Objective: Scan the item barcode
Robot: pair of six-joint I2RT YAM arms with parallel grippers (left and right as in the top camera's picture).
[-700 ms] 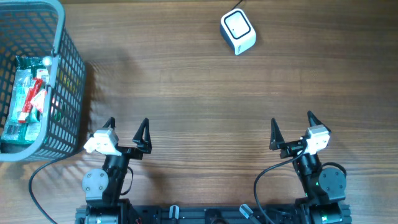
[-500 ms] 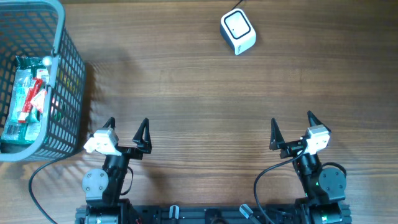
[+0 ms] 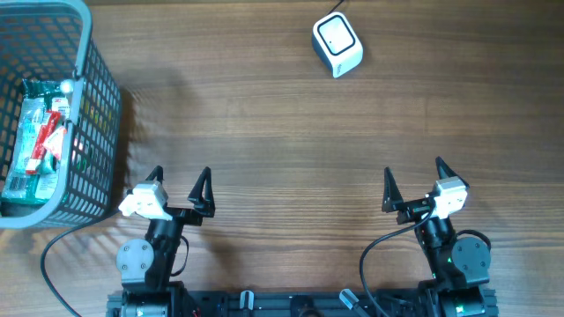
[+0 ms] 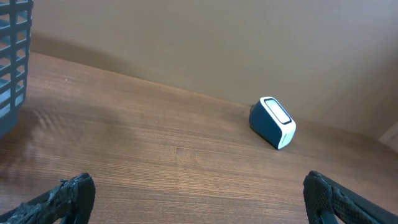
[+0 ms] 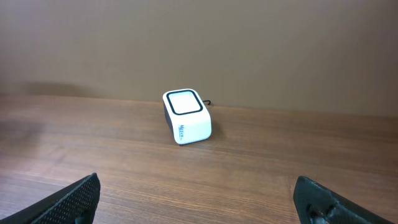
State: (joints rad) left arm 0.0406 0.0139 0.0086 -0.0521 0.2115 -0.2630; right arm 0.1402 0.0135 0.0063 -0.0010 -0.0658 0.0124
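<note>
A green and red packaged item (image 3: pixel 40 132) lies inside the grey wire basket (image 3: pixel 97 97) at the far left. The white and blue barcode scanner (image 3: pixel 337 44) (image 4: pixel 272 122) (image 5: pixel 186 116) sits at the back of the table, right of centre. My left gripper (image 3: pixel 180 181) (image 4: pixel 199 196) rests near the front edge, right of the basket, open with nothing between its fingers. Near the front right, my right gripper (image 3: pixel 413 177) (image 5: pixel 202 199) also stands open and holds nothing. Both grippers are far from the item and the scanner.
Bare wood table (image 3: pixel 282 141) spreads between the arms and the scanner. The basket's corner (image 4: pixel 12 62) shows at the left in the left wrist view. A black cable (image 3: pixel 53 255) loops by the left arm's base.
</note>
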